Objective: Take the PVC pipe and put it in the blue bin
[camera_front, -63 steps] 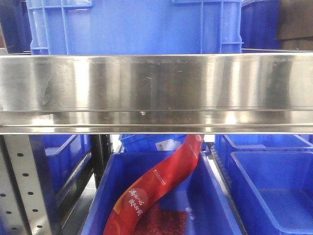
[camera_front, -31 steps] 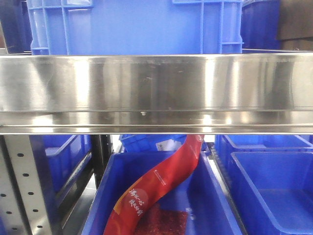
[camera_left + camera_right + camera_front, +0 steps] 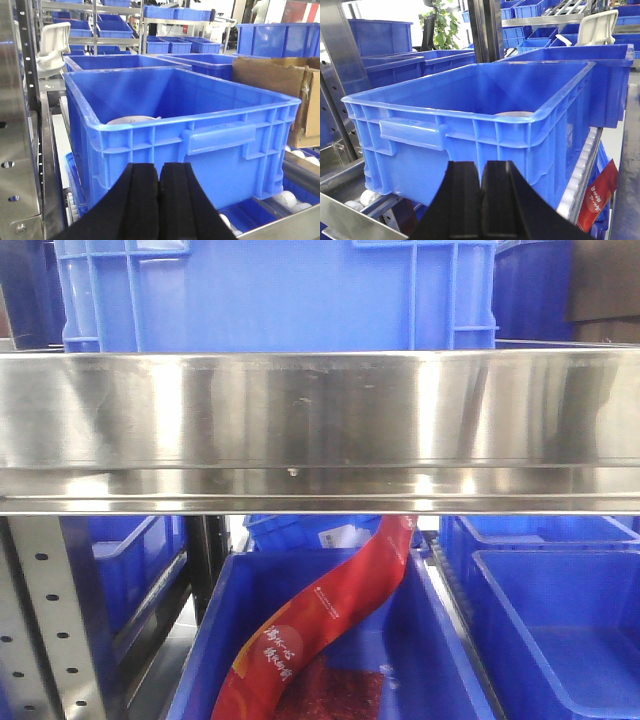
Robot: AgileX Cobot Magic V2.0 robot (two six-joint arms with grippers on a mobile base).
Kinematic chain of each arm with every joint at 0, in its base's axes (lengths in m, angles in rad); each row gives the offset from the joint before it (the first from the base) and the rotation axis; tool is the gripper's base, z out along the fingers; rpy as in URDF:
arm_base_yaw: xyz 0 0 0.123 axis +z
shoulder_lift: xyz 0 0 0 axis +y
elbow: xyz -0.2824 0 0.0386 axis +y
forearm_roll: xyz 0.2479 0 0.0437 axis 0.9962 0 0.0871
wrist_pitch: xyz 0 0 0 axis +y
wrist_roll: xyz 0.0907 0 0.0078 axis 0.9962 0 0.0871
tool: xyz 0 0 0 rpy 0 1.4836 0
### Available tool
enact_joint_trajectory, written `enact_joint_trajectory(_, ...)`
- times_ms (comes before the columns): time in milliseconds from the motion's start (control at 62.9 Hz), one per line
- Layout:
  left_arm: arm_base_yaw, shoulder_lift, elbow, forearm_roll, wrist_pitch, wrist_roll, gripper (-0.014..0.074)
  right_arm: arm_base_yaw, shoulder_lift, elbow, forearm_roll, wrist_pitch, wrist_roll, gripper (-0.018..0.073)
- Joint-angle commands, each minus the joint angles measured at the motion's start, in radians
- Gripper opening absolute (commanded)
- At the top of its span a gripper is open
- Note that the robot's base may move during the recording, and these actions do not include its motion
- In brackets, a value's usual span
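A: What is hard to see here?

B: In the front view a wide steel shelf rail (image 3: 320,430) fills the middle. It hides the bottom of the blue bin (image 3: 275,295) that sits above it. No arm shows there.

A: And the pipe?

B: A white round thing (image 3: 131,120), maybe the PVC pipe, lies inside the blue bin, at the bottom near the front wall. The rim hides most of it, so its shape cannot be told. The right wrist view shows the same white edge (image 3: 516,114) just past the rim.

A: How many grippers?

B: Two. The left gripper (image 3: 159,200) has both black jaws pressed together with nothing between them. The right gripper (image 3: 482,200) is the same, jaws together and holding nothing.

A: Are they touching the bin?

B: No. Each one sits outside the bin, in front of an outer wall and below the rim.

A: What is under the shelf?

B: One red bag (image 3: 320,625) leans in a lower blue crate (image 3: 440,640). Its bottom is cut off.
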Motion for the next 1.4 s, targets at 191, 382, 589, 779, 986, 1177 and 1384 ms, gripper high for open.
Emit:
enact_joint_trajectory(191, -0.008, -0.007, 0.003, 0.000, -0.029, 0.001, -0.0111, -0.001, -0.007, -0.004, 0.003, -0.015, -0.002, -0.0162)
enact_joint_trajectory(382, -0.008, -0.007, 0.003, 0.000, -0.029, 0.001, -0.0111, -0.030, -0.045, -0.004, -0.007, 0.005, -0.002, -0.0162)
enact_joint_trajectory(589, -0.008, -0.007, 0.003, 0.000, -0.031, 0.001, -0.0111, -0.214, -0.228, 0.084, -0.109, 0.099, -0.002, -0.0162)
enact_joint_trajectory(779, -0.008, -0.007, 0.003, 0.000, -0.031, 0.001, -0.0111, -0.389, -0.443, 0.281, -0.109, 0.068, -0.002, -0.0162)
enact_joint_trajectory(986, -0.008, -0.007, 0.003, 0.000, -0.031, 0.001, -0.0111, -0.500, -0.613, 0.472, -0.107, 0.038, -0.002, -0.0162)
enact_joint_trajectory(1177, -0.008, -0.007, 0.003, 0.000, -0.031, 0.001, -0.0111, -0.513, -0.706, 0.620, -0.073, -0.045, -0.002, -0.0162)
enact_joint_trajectory(1384, -0.008, -0.007, 0.003, 0.000, -0.046, 0.001, -0.0111, -0.513, -0.706, 0.680, 0.010, -0.156, -0.040, -0.0162)
